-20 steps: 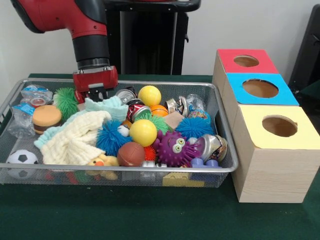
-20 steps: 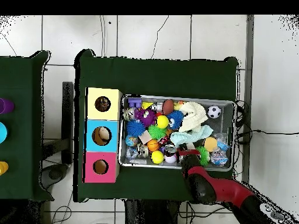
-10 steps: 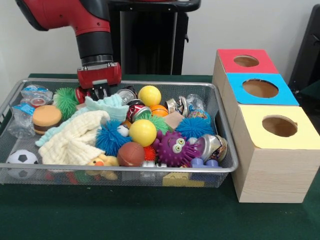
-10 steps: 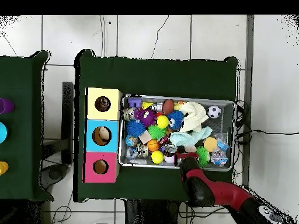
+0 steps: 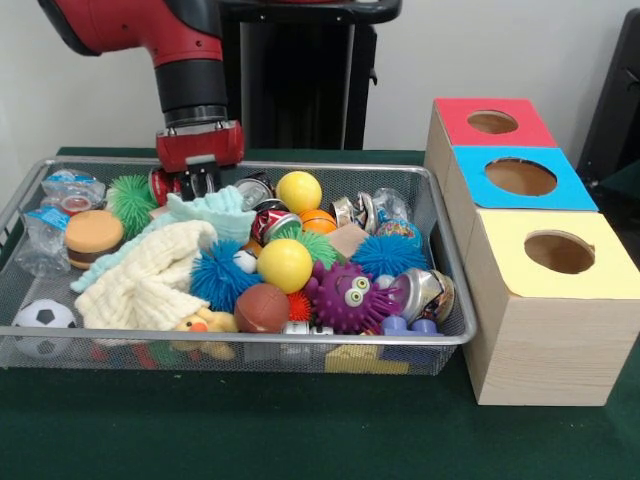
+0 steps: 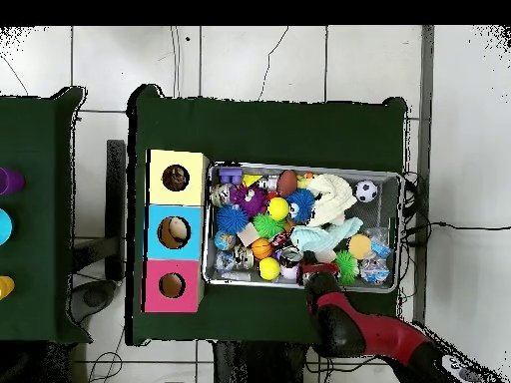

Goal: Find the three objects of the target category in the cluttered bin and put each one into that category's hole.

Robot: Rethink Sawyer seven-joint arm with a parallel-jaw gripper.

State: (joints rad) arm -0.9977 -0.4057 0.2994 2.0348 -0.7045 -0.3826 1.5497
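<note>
Fingers [image 5: 192,185] on my gripper hang at the back of the wire bin [image 5: 452,262], by a crushed can [image 5: 252,190], and I cannot tell if they pinch anything.

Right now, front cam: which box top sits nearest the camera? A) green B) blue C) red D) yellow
D: the yellow-topped box is lowest in the front view, with the blue-topped box behind it and the red-topped box farthest back.

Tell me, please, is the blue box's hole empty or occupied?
Occupied: the overhead view shows a pale rounded object inside the blue box; what it is, cannot tell.
</note>
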